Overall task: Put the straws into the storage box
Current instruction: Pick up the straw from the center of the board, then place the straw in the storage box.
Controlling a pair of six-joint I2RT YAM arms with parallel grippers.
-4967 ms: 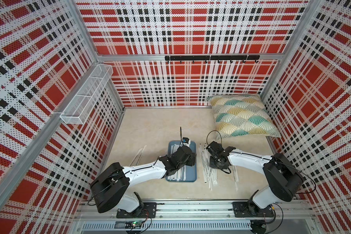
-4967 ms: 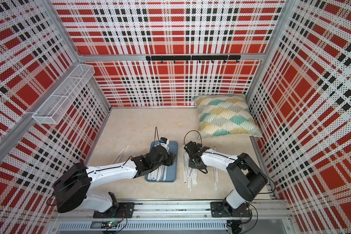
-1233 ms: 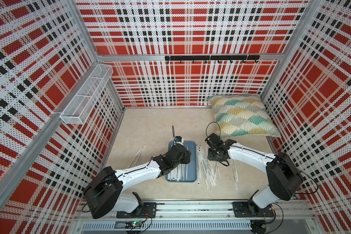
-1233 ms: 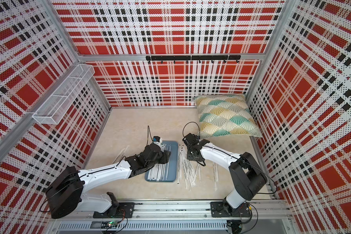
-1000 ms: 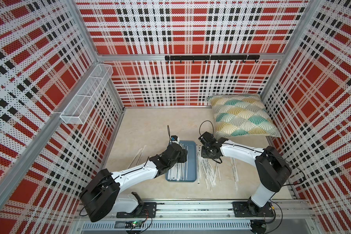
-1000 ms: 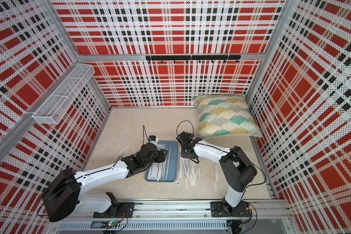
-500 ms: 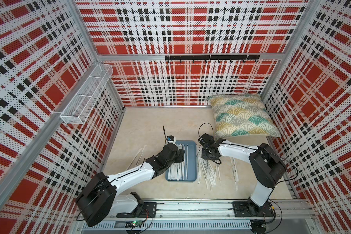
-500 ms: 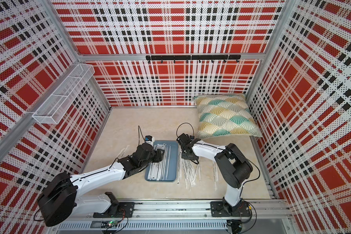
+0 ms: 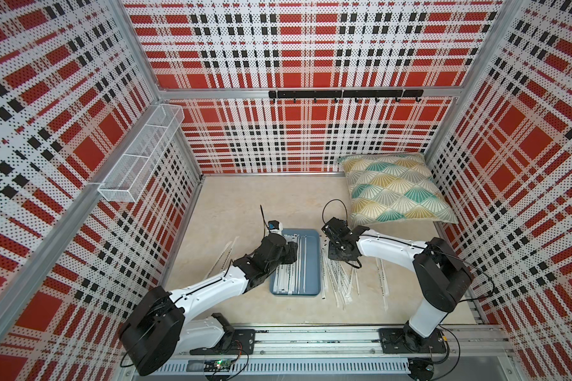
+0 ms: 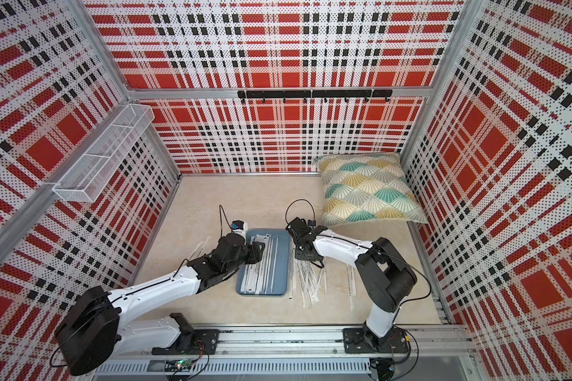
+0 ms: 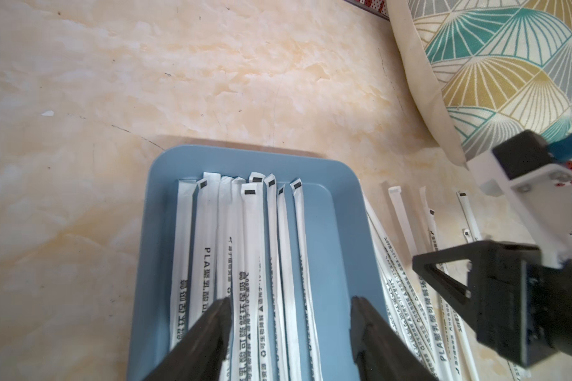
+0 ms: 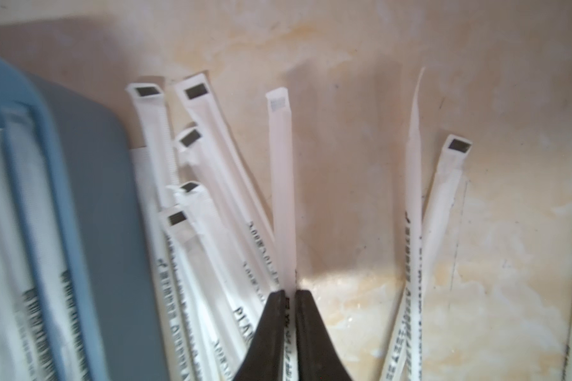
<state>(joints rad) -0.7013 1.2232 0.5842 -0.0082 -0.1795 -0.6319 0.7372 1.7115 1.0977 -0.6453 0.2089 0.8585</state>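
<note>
**Straw Transfer: Positions and End Effector States**

The storage box (image 9: 313,264) is set on the tabletop (image 9: 261,198). Several straws (image 11: 251,247) are laid lengthwise inside the storage box, side by side. A loose group of straws (image 9: 339,283) is spread on the tabletop just beside the right side of the storage box. A few more straws (image 9: 223,255) are found near its left side.

The left end effector (image 11: 291,306) is held over the storage box with its fingers apart, above the straws inside.

The right end effector (image 12: 290,295) is positioned just beside the right side of the storage box, over the loose group. Its fingers are clamped together on 1 single straw (image 12: 281,184). Whether that straw is lifted off the tabletop cannot be told.
</note>
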